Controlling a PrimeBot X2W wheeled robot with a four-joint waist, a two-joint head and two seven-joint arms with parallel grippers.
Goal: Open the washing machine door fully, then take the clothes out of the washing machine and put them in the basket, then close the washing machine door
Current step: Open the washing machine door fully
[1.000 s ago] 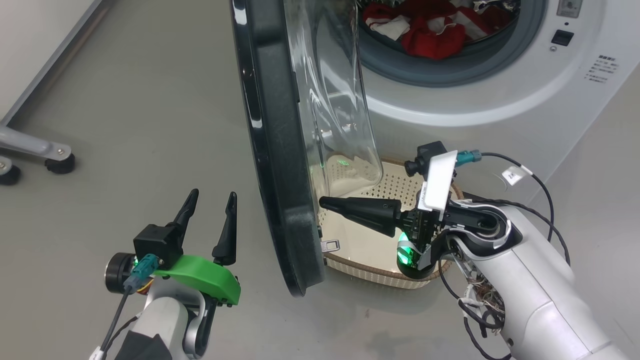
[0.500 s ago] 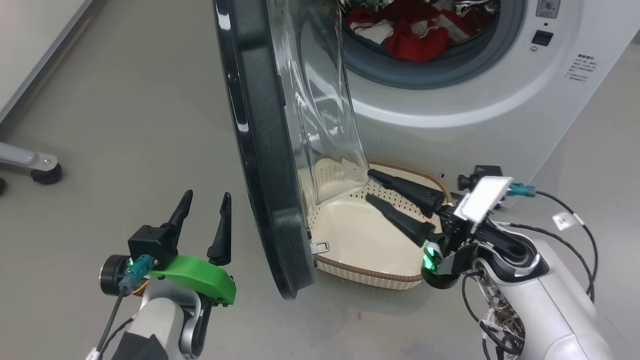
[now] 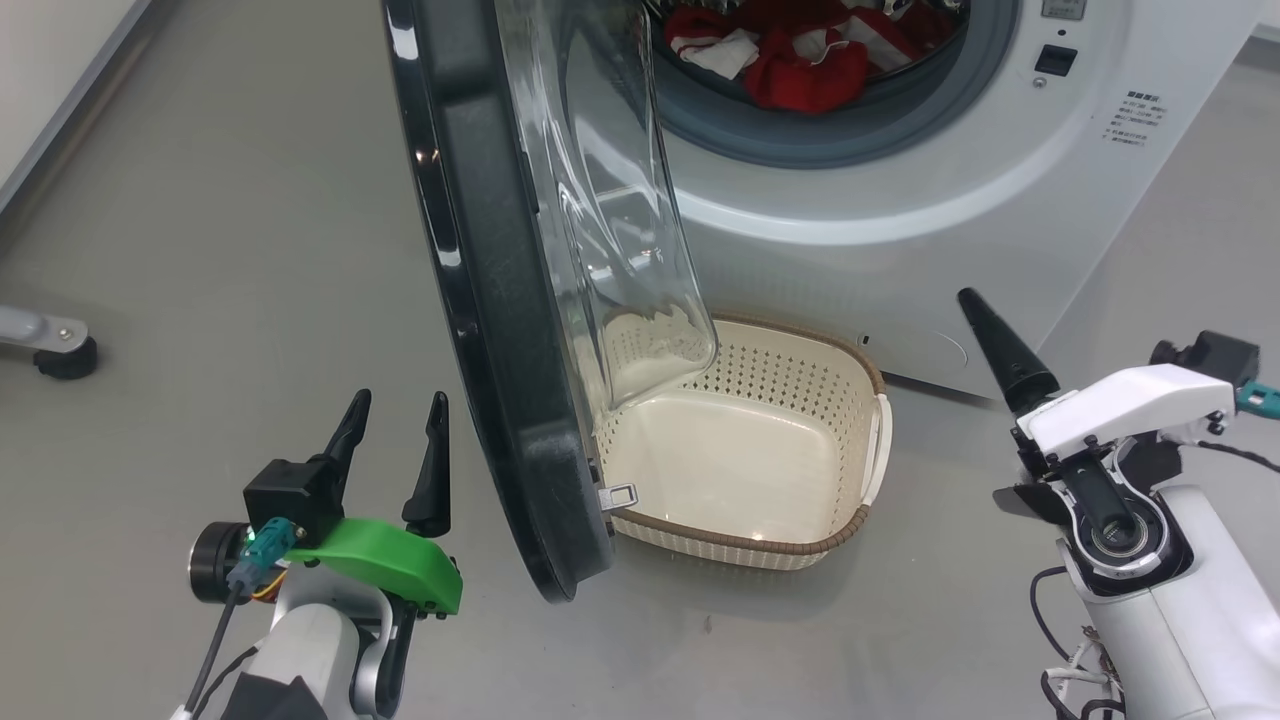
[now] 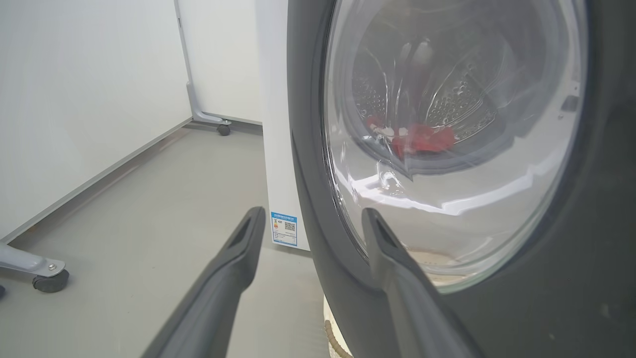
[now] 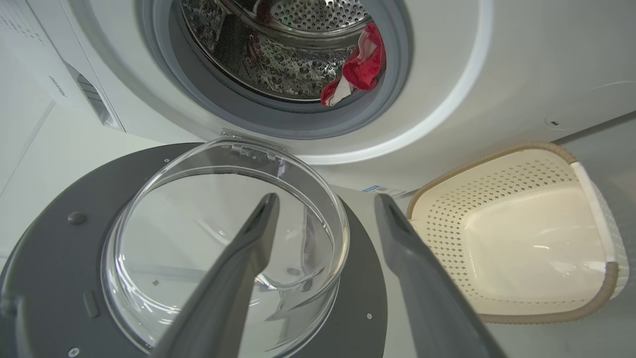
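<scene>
The washing machine door [image 3: 470, 300] stands swung out, seen edge-on, its clear glass bowl [image 3: 600, 200] overhanging the left end of the basket [image 3: 740, 540]. The cream basket sits on the floor before the white washing machine [image 3: 900, 200]. The red and white clothes [image 3: 790, 50] lie in the drum mouth. My left gripper [image 3: 398, 398] is open at the lower left, just outside the door's black rim [image 4: 308, 149]. My right gripper [image 5: 325, 199] is open and holds nothing, right of the basket; one finger [image 3: 1000, 350] points up toward the machine.
A grey frame leg on a caster [image 3: 50, 345] stands at the far left, near a white wall and its baseboard. A blue label [image 4: 284, 229] is on the machine's side panel. Grey floor lies around the basket and both arms.
My right gripper has opened and drawn back from the door's inner side, across the basket, to the right. The head camera has shifted. The left gripper holds its pose.
</scene>
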